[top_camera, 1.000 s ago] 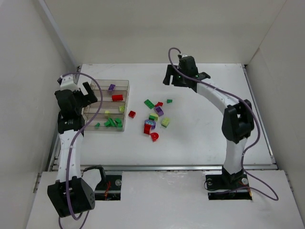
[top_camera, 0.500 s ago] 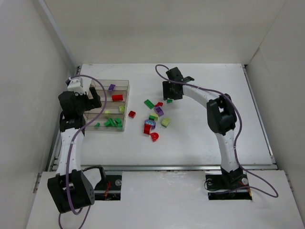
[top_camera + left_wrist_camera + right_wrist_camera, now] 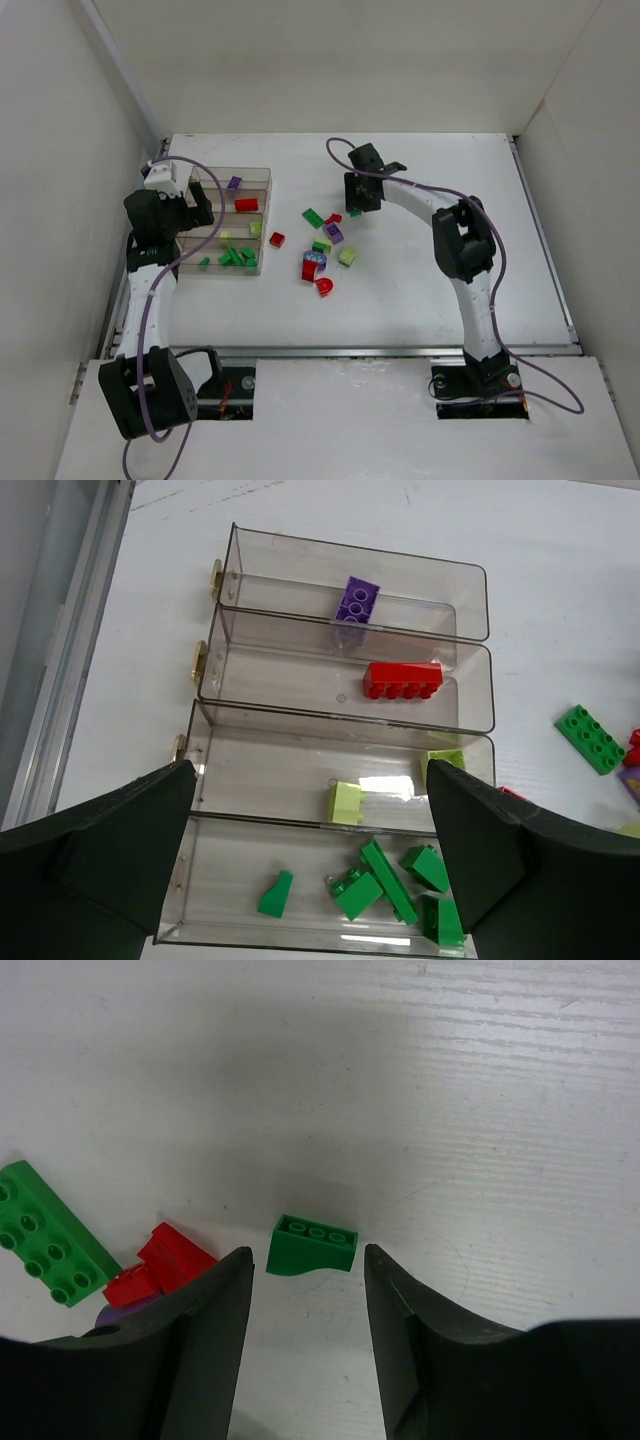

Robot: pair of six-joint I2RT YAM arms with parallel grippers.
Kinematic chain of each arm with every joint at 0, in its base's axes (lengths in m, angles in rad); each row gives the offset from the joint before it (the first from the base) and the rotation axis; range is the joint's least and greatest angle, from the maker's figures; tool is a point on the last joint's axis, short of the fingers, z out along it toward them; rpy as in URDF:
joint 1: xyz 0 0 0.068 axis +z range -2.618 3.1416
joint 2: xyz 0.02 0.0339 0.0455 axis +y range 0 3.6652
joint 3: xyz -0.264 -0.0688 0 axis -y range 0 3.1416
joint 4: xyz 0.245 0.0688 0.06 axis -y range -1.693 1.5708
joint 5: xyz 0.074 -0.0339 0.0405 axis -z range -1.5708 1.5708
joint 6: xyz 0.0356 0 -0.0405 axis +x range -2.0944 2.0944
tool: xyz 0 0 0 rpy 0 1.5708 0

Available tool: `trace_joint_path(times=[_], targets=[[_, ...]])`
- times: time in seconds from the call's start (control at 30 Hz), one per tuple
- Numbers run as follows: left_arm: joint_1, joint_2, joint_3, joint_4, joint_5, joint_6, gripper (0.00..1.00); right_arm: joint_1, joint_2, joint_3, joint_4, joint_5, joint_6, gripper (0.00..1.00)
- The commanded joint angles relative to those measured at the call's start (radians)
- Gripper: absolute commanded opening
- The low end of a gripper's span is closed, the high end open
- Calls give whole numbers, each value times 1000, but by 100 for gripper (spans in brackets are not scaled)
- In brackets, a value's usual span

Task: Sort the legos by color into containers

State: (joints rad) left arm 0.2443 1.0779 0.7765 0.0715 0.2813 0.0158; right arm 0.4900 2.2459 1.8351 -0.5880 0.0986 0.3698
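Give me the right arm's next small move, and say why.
Probably close the right end effector on the green brick. The brick lies on the table between the open fingers, with a gap on each side. The red bricks sit off to one side, outside the fingers, so closing should catch only the green one.

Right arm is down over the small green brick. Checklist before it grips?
1. Small green brick lies in the gap between the right gripper fingers: ok.
2. Gap wider than the brick: ok, narrowly.
3. Neighbours clear of the fingers: not ok, red brick sits close beside one finger.
4. Green row of the organizer box has free space: ok.
5. Drop path free: cannot tell, the open left gripper hovers over the box.
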Motion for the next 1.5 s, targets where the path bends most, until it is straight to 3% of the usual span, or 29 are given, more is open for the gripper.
trace_joint_path(times=[0.0,0.4,0.5,0.53,0.67,0.77,0.8,0.9,0.97,1.07,1.23,1.33,1.47], targets=[[6,-7,-20,53,22,24,100,-2,30,30,27,10,6,54],[6,-16,-20,44,-5,55,99,-2,49,41,47,1,-3,51],[6,-16,-20,44,5,64,95,-2,58,50,47,1,-14,31],[6,-16,-20,34,6,73,94,-2,58,50,47,1,-14,19],[-8,-16,-8,25,65,169,89,-2,23,41,37,-16,-23,0],[-49,22,41,-36,145,329,88,-2,-52,41,47,-74,-46,0],[-75,31,90,-58,180,451,88,-2,-110,29,75,-97,-55,0],[-120,73,212,-160,443,664,82,-2,-272,-54,173,-239,-69,0],[-149,94,271,-214,550,737,77,-2,-359,-124,250,-432,-69,0],[-246,142,365,-214,669,765,73,-2,-491,-236,365,-588,-4,0],[-468,186,461,-214,699,818,81,30,-607,-286,401,-747,67,0],[-546,186,461,-173,638,869,81,70,-680,-306,401,-726,93,0],[-588,186,495,-124,628,851,69,91,-743,-349,412,-686,126,0]])
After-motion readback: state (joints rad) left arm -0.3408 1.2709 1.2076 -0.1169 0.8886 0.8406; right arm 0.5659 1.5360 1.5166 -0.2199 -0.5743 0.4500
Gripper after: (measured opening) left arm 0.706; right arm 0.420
